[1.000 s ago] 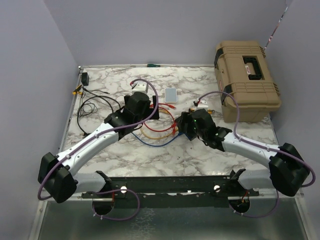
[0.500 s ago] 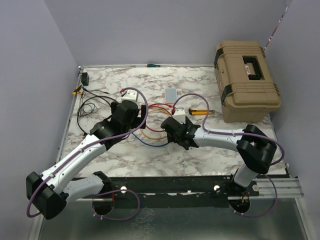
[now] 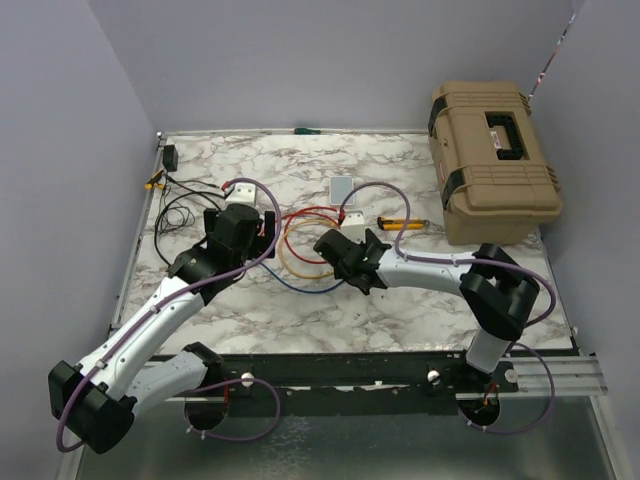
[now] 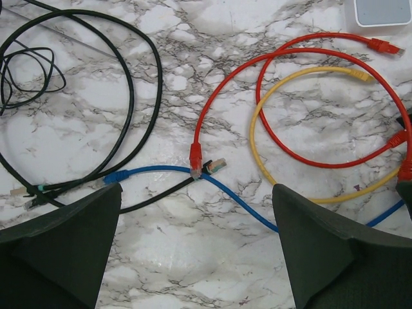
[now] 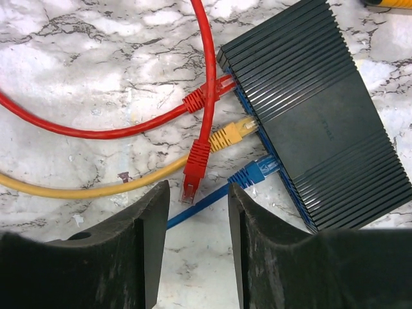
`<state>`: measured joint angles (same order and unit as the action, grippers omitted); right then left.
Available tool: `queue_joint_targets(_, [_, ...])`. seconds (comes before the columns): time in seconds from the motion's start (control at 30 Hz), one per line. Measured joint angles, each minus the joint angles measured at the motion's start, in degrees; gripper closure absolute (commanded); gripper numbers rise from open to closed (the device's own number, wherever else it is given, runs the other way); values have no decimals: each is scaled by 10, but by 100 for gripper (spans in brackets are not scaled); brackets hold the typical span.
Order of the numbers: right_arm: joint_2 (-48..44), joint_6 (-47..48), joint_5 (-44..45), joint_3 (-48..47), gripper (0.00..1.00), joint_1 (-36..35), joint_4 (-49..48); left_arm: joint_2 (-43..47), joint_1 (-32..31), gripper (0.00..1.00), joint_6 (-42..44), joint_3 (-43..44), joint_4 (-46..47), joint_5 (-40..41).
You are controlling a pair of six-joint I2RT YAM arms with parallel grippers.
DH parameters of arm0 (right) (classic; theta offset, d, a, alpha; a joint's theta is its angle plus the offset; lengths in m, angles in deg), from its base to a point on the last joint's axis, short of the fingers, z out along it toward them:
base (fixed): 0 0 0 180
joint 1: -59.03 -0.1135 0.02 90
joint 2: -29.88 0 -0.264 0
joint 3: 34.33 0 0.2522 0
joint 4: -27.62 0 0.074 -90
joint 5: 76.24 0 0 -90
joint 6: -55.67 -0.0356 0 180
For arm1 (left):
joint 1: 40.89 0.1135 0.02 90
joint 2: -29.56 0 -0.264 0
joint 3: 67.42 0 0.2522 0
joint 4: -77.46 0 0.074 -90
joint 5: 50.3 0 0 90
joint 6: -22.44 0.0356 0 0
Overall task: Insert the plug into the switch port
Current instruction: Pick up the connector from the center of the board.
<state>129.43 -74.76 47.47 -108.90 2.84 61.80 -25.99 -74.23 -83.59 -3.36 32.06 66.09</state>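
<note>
The switch (image 5: 322, 109) is a flat black ribbed box at the upper right of the right wrist view. A red, a yellow and a blue plug sit in the sockets along its long edge. A loose red plug (image 5: 196, 164) lies on the marble beside them, its clear tip close to my right gripper (image 5: 196, 196). That gripper's jaws stand partly open, with the blue cable (image 5: 193, 209) and the tip of that red plug under the gap. My left gripper (image 4: 196, 188) is wide open above the table, near another loose red plug (image 4: 196, 156). In the top view my right arm covers the switch.
A tan hard case (image 3: 495, 160) stands at the back right, with a yellow-handled tool (image 3: 405, 224) beside it. A small grey-white box (image 3: 342, 188) lies mid-back. Black cables (image 3: 185, 205) and a small black adapter (image 3: 170, 157) lie at the left. Red and yellow cable loops (image 4: 309, 129) lie between the arms.
My right arm has swung left over the cables and its jaws have narrowed. My left arm has drawn back to the left, still wide open.
</note>
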Motion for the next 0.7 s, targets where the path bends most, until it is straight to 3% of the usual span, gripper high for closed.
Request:
queue_joint_targets(0.23, [38, 9, 0, -10, 65, 0, -5, 0, 23, 1, 5, -3, 1, -5])
queue_joint_targets(0.47, [55, 24, 1, -20, 97, 0, -7, -1, 41, 1, 7, -6, 2, -22])
queue_joint_targets(0.7, [29, 73, 1, -21, 100, 0, -8, -5, 53, 1, 9, -8, 3, -33])
